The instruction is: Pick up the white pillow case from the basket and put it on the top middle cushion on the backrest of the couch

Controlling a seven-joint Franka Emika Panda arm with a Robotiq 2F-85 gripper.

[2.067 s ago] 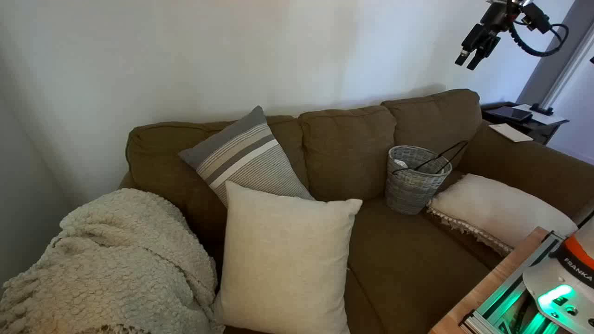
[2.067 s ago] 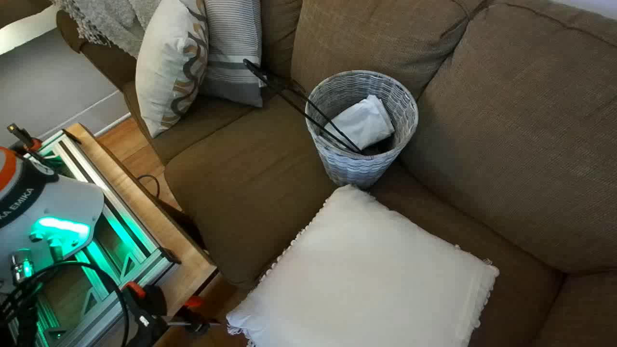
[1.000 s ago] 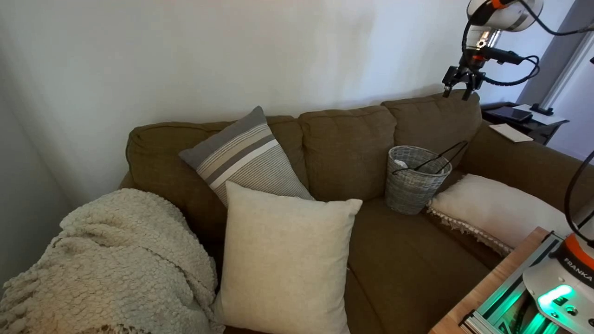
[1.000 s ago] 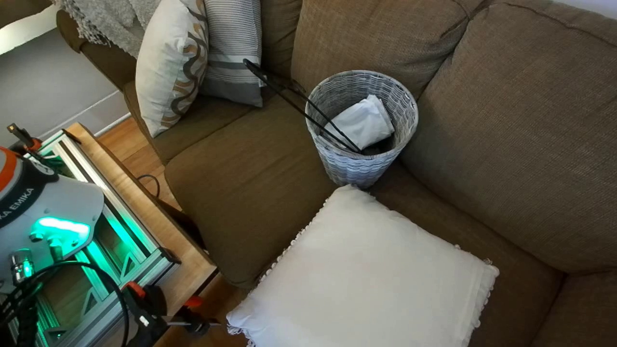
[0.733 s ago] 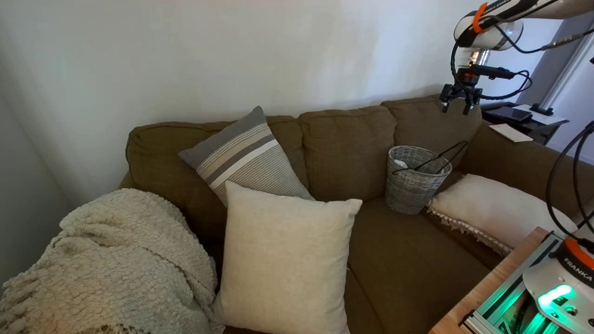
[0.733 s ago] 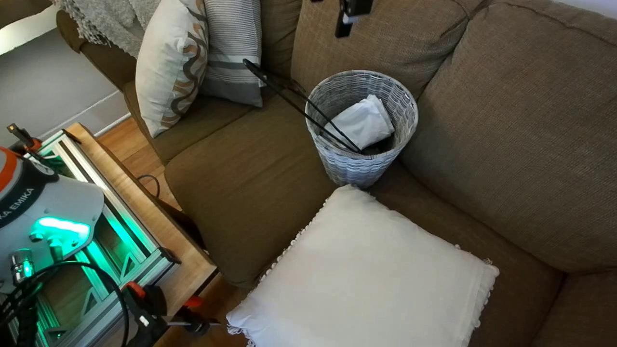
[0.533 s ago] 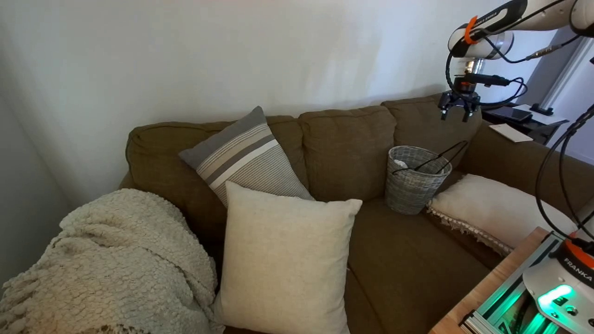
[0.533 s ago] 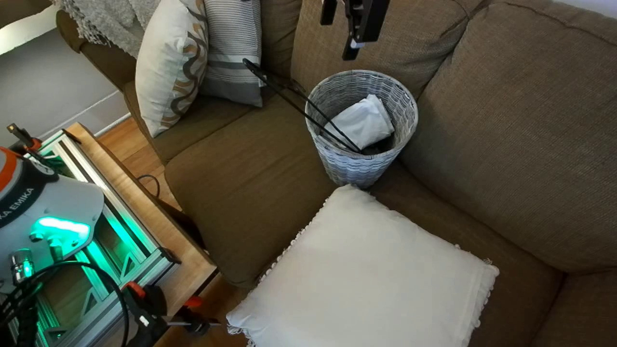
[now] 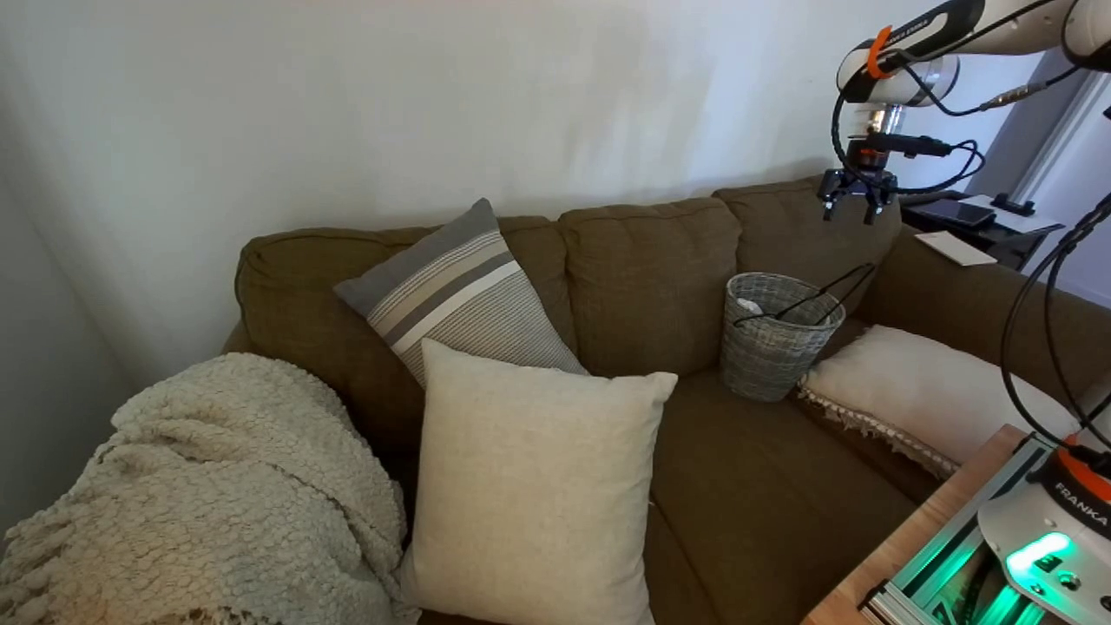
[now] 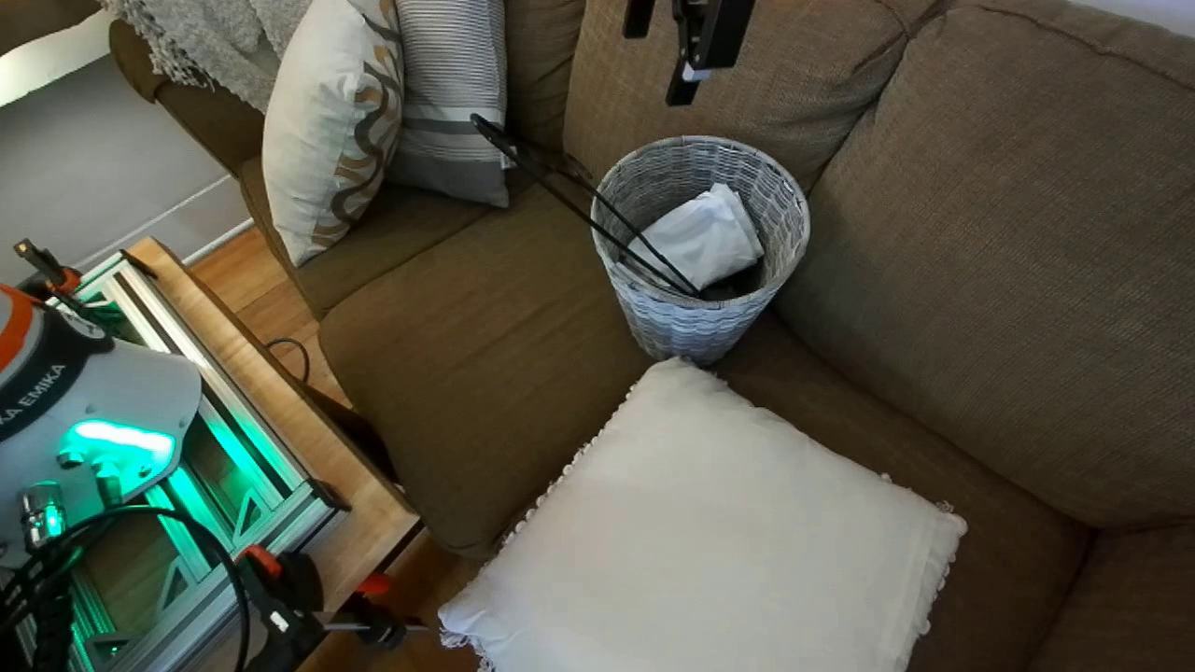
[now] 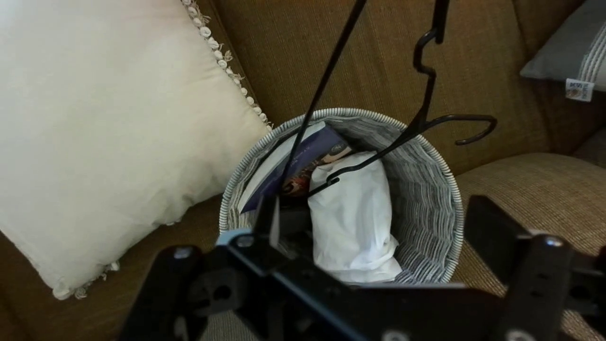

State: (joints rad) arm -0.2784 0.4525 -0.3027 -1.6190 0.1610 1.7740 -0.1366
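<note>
White pillow case: one, bunched inside the single wicker basket, below its rim. One gripper hangs above the basket, apart from it, its two fingers spread wide with nothing held. One black hanger sticks out over the basket's rim, its lower part inside, an arm crossing over the case; whether the long bar beside it belongs to the same hanger, I cannot tell. One purple printed item stands along the basket's inner wall next to the case.

Three pillows share the couch with the basket: the white fringed pillow just beside it, the cream pillow and the striped pillow well apart on its opposite side. One fleecy blanket lies past those two, farthest from the basket. Three backrest cushions show; the middle cushion rises behind the basket, toward the striped pillow's side.

The basket's floor is hard to make out. In an exterior view the basket's wall covers all but a scrap of the case. In an exterior view the gripper is cut off at the top; in the wrist view it is dark and blurred, and covers the near part of the basket. The cream pillow partly hides the striped one.
</note>
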